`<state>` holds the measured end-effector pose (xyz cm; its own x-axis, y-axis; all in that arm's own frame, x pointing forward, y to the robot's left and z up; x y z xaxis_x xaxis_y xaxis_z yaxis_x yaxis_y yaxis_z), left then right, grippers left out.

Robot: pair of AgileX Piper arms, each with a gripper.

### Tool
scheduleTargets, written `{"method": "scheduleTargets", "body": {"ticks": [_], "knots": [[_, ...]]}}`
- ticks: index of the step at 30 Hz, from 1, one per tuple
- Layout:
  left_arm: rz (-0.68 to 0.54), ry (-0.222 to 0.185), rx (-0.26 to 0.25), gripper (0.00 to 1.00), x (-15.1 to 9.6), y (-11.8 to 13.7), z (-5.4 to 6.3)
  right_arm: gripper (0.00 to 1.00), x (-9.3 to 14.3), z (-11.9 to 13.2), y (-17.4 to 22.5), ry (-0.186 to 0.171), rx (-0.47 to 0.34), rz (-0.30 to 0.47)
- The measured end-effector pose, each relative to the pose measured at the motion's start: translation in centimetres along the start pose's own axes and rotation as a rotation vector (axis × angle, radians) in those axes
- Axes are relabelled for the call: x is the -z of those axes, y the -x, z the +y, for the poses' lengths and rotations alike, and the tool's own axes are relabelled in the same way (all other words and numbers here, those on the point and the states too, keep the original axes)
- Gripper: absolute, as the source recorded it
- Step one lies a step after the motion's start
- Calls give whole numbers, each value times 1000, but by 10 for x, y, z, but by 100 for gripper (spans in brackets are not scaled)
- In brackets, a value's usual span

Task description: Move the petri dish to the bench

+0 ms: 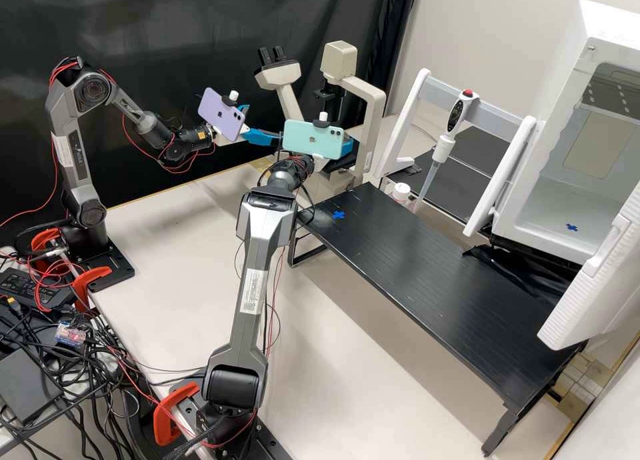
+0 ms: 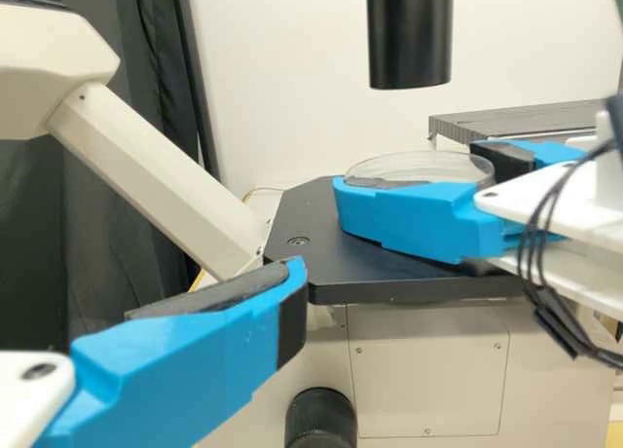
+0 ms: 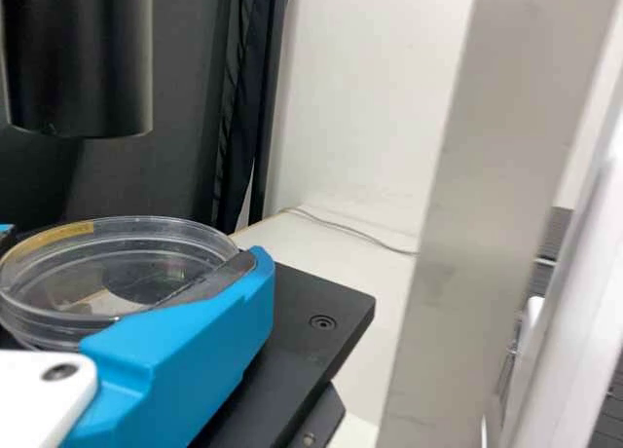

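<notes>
The left gripper (image 1: 261, 123) is at the back of the bench, left of the microscope, open with its fingers apart; in its own wrist view, the left gripper (image 2: 185, 355) shows one blue finger, away from the dish. At the microscope, the right gripper (image 1: 348, 147) is partly behind its phone. Between its two fingers lies the clear round petri dish (image 2: 421, 164), low over the black stage (image 2: 336, 263). In the right wrist view, the right gripper (image 3: 131, 258) is shut on the petri dish (image 3: 78, 273), whose rim meets the finger pad.
Above the stage hangs a black microscope cylinder (image 2: 410, 34); the microscope's pale upright (image 1: 373, 140) stands beside the right gripper. A long black raised shelf (image 1: 433, 267) crosses the bench, with a pipette (image 1: 439, 150) on a stand behind and an open white chamber (image 1: 533, 213) right.
</notes>
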<state>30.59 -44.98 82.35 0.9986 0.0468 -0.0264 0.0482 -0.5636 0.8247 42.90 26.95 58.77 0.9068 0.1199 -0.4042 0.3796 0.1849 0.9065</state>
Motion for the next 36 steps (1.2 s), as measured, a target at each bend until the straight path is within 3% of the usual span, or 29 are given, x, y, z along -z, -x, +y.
{"method": "scheduleTargets", "body": {"ticks": [3,8,11,16,21,27,36], "knots": [[0,0,0,100,0,0,0,0,-5,6,6,-7,-9,2],[0,0,0,100,0,0,0,0,-20,19,27,16,0,27],[0,0,0,100,0,0,0,0,-28,35,49,-16,2,51],[0,0,0,100,0,0,0,0,-38,53,89,-11,5,104],[0,0,0,100,0,0,0,0,-62,74,131,-76,-52,115],[0,0,0,100,0,0,0,0,-91,90,173,-120,-136,137],[0,0,0,100,0,0,0,0,-121,86,228,-85,-164,146]]}}
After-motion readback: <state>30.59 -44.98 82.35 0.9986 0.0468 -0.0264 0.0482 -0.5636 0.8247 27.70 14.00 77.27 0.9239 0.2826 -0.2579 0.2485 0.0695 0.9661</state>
